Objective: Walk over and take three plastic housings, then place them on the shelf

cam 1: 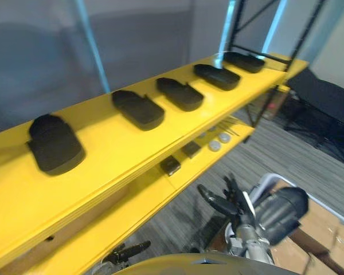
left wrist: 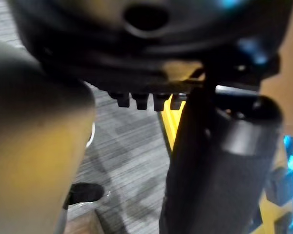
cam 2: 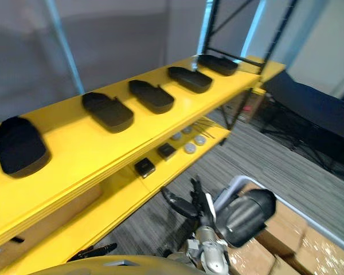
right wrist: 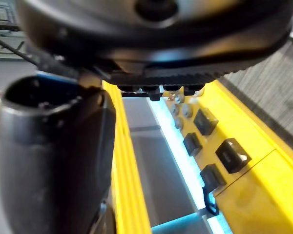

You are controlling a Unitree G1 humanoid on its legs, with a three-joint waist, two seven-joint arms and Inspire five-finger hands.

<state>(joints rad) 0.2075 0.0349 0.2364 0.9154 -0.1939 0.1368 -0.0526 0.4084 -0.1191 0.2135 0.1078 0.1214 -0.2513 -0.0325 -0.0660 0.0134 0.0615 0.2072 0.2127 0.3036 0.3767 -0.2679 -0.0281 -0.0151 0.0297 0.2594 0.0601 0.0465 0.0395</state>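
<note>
The left hand (cam 1: 128,250) is peeking over the bottom edge, mostly cut off, holding nothing. The right hand (cam 1: 228,201) is hanging with fingers loosely spread, holding nothing, beside a cardboard box (cam 1: 327,229). Small black blocks (cam 1: 170,165) and silver discs (cam 1: 215,146), too tiny to count, are sitting on the lower shelf (cam 1: 143,200). Five plastic housings (cam 1: 139,109) are lying in a row along the top shelf (cam 1: 120,154).

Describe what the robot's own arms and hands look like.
Both hands are dark, almost black, with slim fingers: the right hand and the left hand. Behind the right hand, the right arm is silver-grey metal. Close up, the left thumb and right thumb are thick, rounded dark cylinders with no white cover.
</note>
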